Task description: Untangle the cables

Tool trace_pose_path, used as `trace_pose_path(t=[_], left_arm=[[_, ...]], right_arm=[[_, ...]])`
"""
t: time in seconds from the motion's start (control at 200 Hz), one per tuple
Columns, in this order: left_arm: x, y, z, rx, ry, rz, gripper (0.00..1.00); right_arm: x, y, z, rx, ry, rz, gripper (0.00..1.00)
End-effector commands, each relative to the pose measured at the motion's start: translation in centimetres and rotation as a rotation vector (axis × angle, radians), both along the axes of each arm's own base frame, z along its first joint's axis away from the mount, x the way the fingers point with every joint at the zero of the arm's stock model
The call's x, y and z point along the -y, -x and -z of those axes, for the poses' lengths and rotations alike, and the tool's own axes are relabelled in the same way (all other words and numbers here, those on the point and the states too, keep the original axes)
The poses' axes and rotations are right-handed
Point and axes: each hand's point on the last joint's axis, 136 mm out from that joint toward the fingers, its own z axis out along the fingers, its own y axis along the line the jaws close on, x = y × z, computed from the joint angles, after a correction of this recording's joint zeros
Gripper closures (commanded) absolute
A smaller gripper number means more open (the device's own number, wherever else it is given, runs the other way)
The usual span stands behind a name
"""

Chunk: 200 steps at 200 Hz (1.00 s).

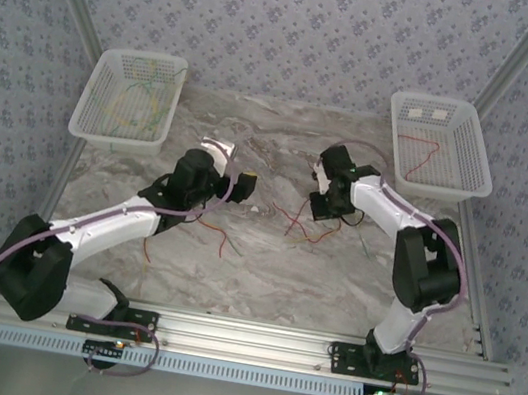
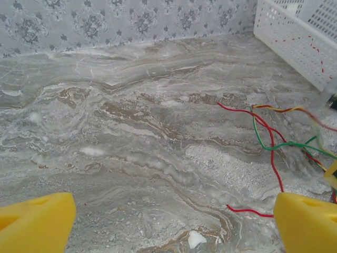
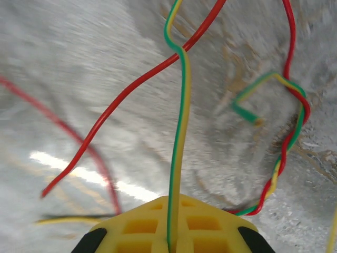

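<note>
Right claw (image 3: 169,234), pinching the thin green-yellow striped wire (image 3: 182,116), should draw it slowly free; left claw (image 2: 174,219) gapes empty.

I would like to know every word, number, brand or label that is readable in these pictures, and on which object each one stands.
No text is readable in any view.
Two white patches in the right basket, top view: too small to tell whether they carry print.
The yellow fingers and the cables bear no visible marking.
</note>
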Motion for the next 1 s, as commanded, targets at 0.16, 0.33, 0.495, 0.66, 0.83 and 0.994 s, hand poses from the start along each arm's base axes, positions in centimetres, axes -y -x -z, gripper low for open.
trace_pose_path(t=[0.16,0.33,0.495,0.66,0.83,0.994], left_arm=[[-1.3,0.4,-4.1,0.118,0.114,0.018,0.05],[0.6,1.9,-5.9,0.152,0.147,0.164,0.04],[2.6,3.6,-8.6,0.182,0.213,0.315,0.02],[5.0,4.4,-9.6,0.180,0.240,0.458,0.01],[8.2,4.1,-8.6,0.120,0.225,0.554,0.01],[11.0,2.7,-6.3,0.062,0.208,0.569,0.01]], right_arm=[[-3.0,1.6,-12.5,0.153,-0.255,-0.063,1.00],[-2.5,2.0,-15.7,0.221,-0.268,-0.062,1.00],[-4.0,3.1,-16.8,0.224,-0.315,-0.127,1.00],[-5.7,4.5,-17.7,0.237,-0.362,-0.208,1.00],[-6.7,5.3,-19.0,0.257,-0.424,-0.248,1.00],[-8.1,6.3,-20.2,0.250,-0.529,-0.297,1.00]])
